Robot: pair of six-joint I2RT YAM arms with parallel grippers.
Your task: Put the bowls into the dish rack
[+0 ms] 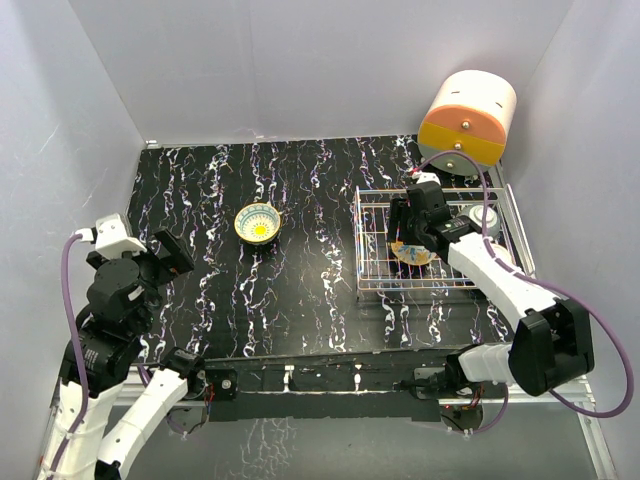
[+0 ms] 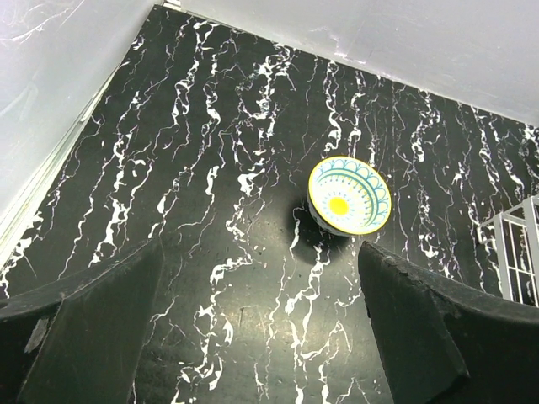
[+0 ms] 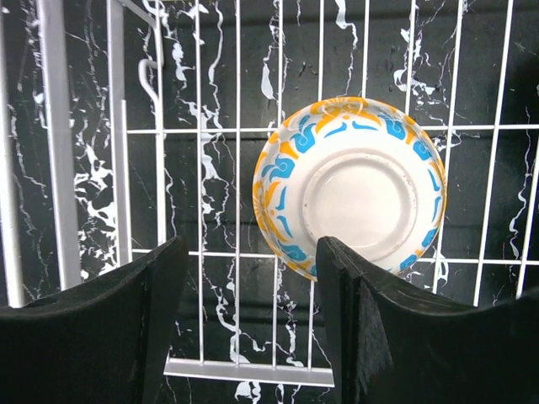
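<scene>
One bowl with a yellow and blue painted inside sits upright on the black marbled table, left of centre; it also shows in the left wrist view. The silver wire dish rack stands at the right. A bowl with a blue and orange outside lies upside down in it, also seen from above. A round grey bowl-like thing sits at the rack's right side. My right gripper hangs open just above the rack, beside the upturned bowl. My left gripper is open and empty, well short of the table bowl.
A round cream, orange and yellow drawer unit stands at the back right behind the rack. White walls close the table on the left, back and right. A corner of the rack shows at the right edge of the left wrist view.
</scene>
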